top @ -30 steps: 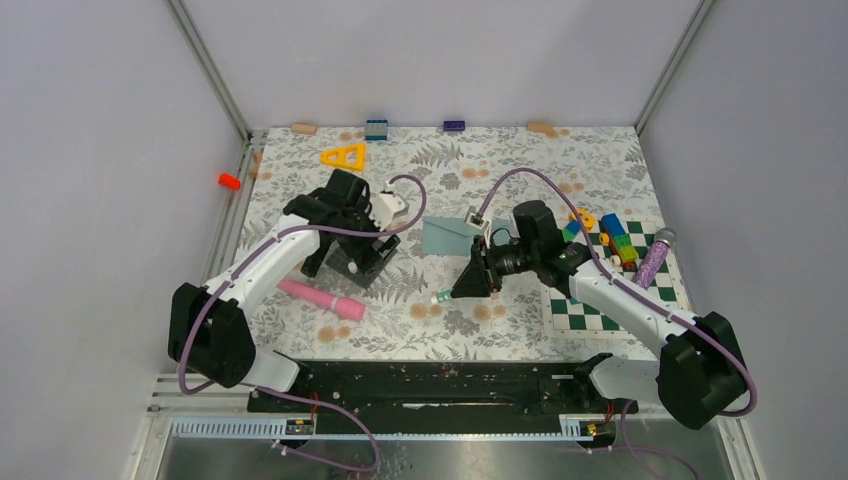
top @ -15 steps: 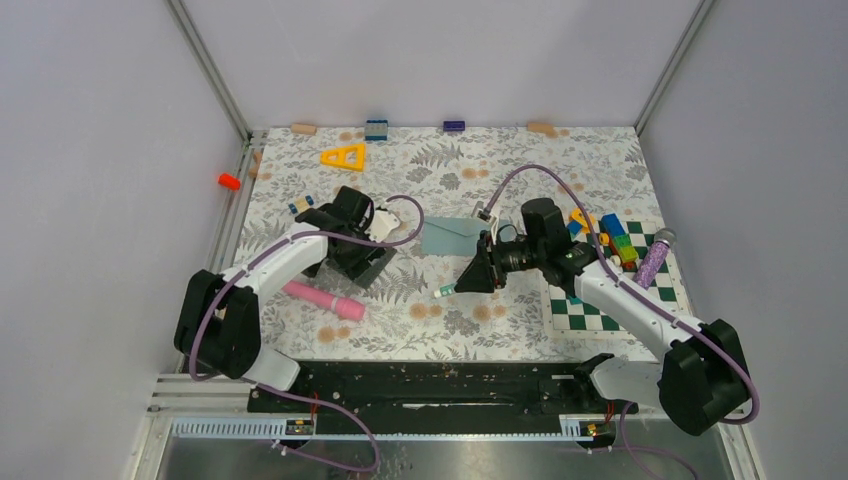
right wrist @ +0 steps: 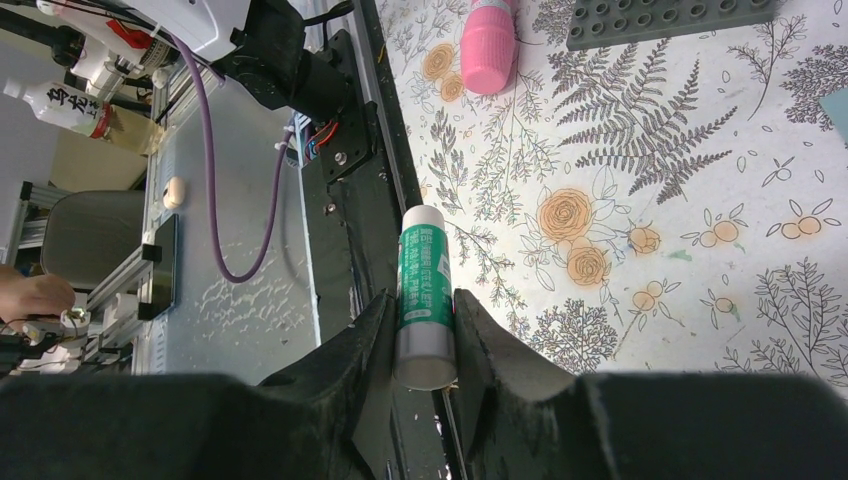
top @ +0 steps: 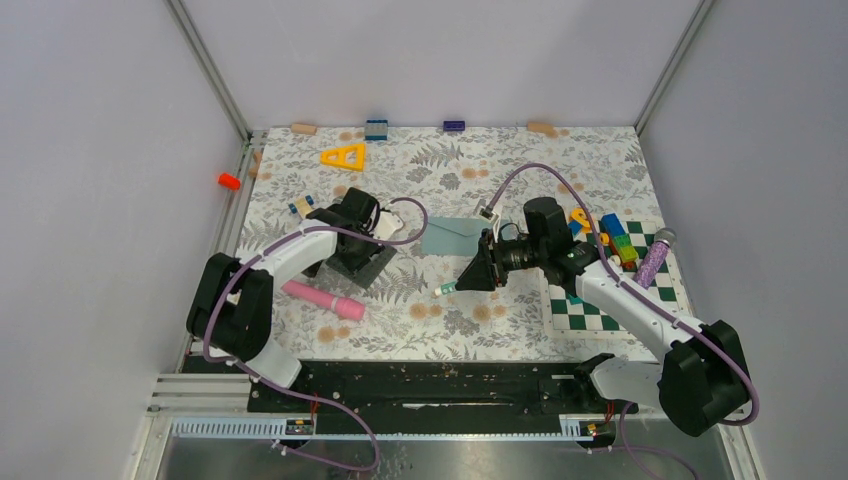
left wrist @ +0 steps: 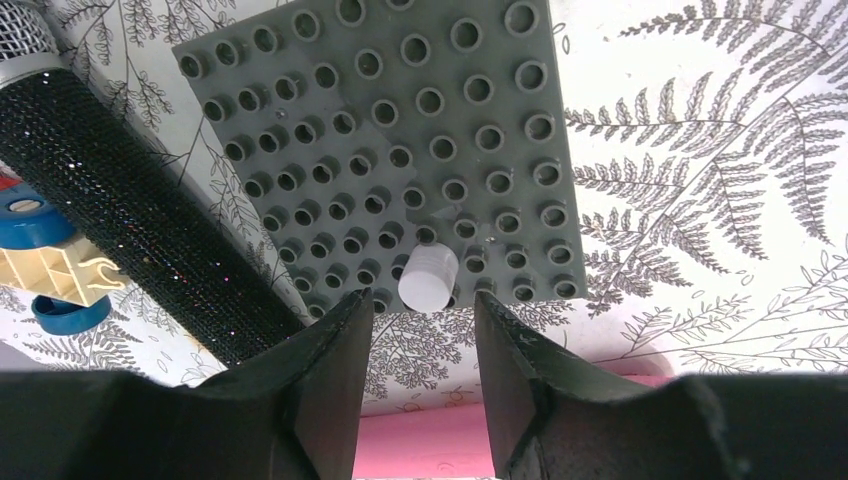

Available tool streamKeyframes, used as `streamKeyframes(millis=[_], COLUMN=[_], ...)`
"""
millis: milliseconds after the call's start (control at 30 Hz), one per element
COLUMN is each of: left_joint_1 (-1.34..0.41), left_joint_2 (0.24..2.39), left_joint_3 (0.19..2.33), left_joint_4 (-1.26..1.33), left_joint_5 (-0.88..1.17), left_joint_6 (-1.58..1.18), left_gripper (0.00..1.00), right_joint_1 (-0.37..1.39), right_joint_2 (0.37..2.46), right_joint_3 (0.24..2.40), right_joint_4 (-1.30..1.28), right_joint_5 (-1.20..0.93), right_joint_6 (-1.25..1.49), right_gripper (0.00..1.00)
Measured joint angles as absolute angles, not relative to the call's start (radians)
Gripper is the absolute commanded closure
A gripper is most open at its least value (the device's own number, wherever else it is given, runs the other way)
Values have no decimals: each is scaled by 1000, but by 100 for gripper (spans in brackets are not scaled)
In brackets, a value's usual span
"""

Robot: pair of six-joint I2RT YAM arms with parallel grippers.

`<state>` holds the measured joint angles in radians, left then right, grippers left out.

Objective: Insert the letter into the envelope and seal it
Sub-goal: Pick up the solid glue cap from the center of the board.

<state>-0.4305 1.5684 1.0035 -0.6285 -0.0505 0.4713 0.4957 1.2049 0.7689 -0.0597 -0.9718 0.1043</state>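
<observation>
the desk (top: pixel 520 160) looks the same; what has moved is your left arm (top: pixel 290 250), which has swung in and dropped low over the dark grey studded plate (left wrist: pixel 400 130). the left jaws have drawn in from wide to roughly half open and grip nothing. a small white cap (left wrist: pixel 428 278) stands at the plate's near edge, just ahead of the gap between them, so you seem to be closing on that cap rather than on any paper.

your right arm (top: pixel 620 300) has barely shifted. the right jaws are clamped on a glue stick (right wrist: pixel 424 270), which pokes out ahead of them.

the envelope (top: pixel 452 235) lies flat on the desk between the two sets of jaws, just beside the right ones, and neither touches it. you cannot pick out a letter, so whether it is already inside is unclear. with glue in hand, sealing looks like the step being prepared.

the glue stick's green label carries white print too small to read. a bottle (right wrist: pixel 45 100) off the desk, far left of the right jaws, shows dark characters you cannot read with confidence.
</observation>
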Motion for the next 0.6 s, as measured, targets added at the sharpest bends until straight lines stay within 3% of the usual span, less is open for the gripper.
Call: streamKeyframes(millis=[600], left_joint_1=[-430], left_joint_2=[1608], left_joint_3=[992], left_joint_4=[-597], left_joint_5=[-68], left_joint_6=[482], left_gripper=[67], right_joint_1=[495], right_joint_2=[1205], right_joint_3=[769], right_joint_4=[-57], right_joint_5=[-981], right_joint_6=[114], right_gripper=[75])
